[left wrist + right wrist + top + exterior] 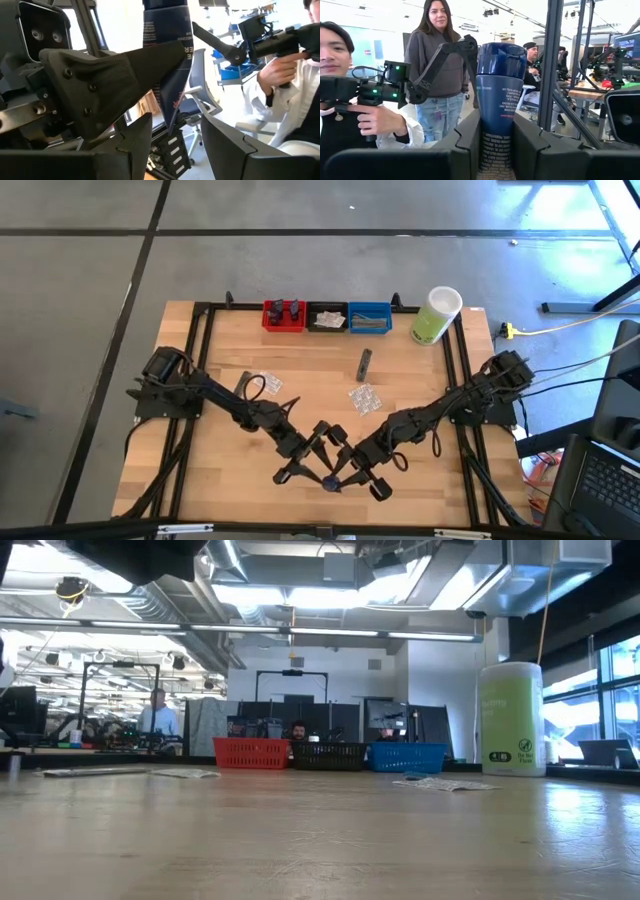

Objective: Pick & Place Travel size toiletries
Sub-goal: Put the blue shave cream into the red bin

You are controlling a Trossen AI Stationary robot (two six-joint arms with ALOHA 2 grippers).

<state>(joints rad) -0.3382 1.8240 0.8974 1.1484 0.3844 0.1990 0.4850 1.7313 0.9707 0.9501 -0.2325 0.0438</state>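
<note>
The wooden tabletop (200, 480) stands in a large workshop with a grey floor, and people stand in the room behind it. At the far edge sit a red bin (283, 316), a black bin (327, 317) and a blue bin (370, 318), with a tall pale-green container (436, 316) to their right. Near the middle lie two clear packets (366, 398) (262, 385) and a grey sachet (364, 364), not yet sorted. Both arms meet at the near edge. The right claw (495, 150) is closed on a dark navy mini tube (496, 95), which stands upright between its fingers (470, 135), held at the lower part with the cap end free. In the high view the tube (330, 483) shows as a small blue point between the two claws. The left claw (172, 145) stands part open, with the same tube (167, 45) just beyond its fingers; I cannot tell if it touches. The tube looks light and a little soft, with a smooth skin that may slip, so I judge a grip across the flat middle of the body is the safest, with not too much pressure.
</note>
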